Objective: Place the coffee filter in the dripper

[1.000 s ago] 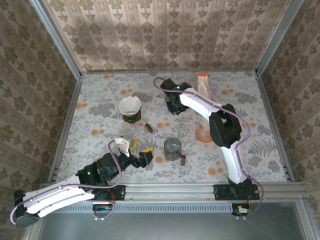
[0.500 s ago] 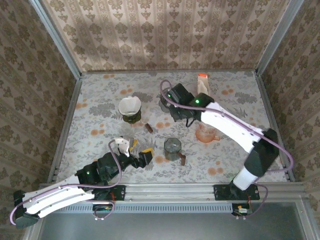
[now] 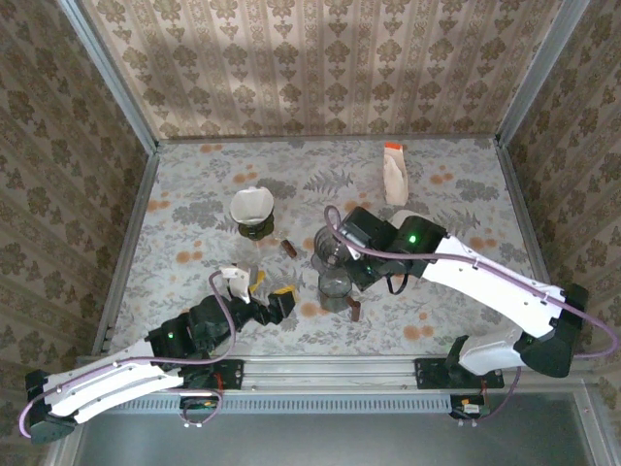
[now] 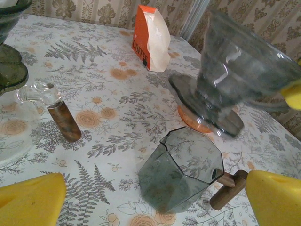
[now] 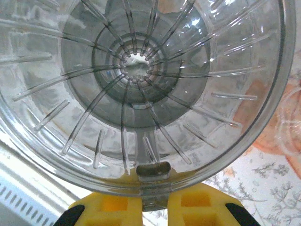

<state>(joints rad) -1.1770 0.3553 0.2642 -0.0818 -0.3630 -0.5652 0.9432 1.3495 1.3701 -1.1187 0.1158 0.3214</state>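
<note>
Starting nearest us, the left gripper (image 3: 260,289) hovers low over the desk (image 3: 194,184), its jaws spread wide with nothing between them. Just right of it stands the grey glass server (image 4: 183,174), its wooden handle to the near right. Above that, the right gripper (image 5: 141,206) has its jaws pinched narrow on the rim tab of the clear dripper (image 4: 240,70), held tilted off the desk. The dripper's ribbed bowl is bare of paper. Farther left, a green stand (image 3: 254,229) carries a white paper cone (image 3: 252,204), which we take for a filter. At the far right stands the orange-and-white coffee bag (image 4: 150,37). We judge the task barely begun: the dripper must be set down, then a filter fetched and seated.
</note>
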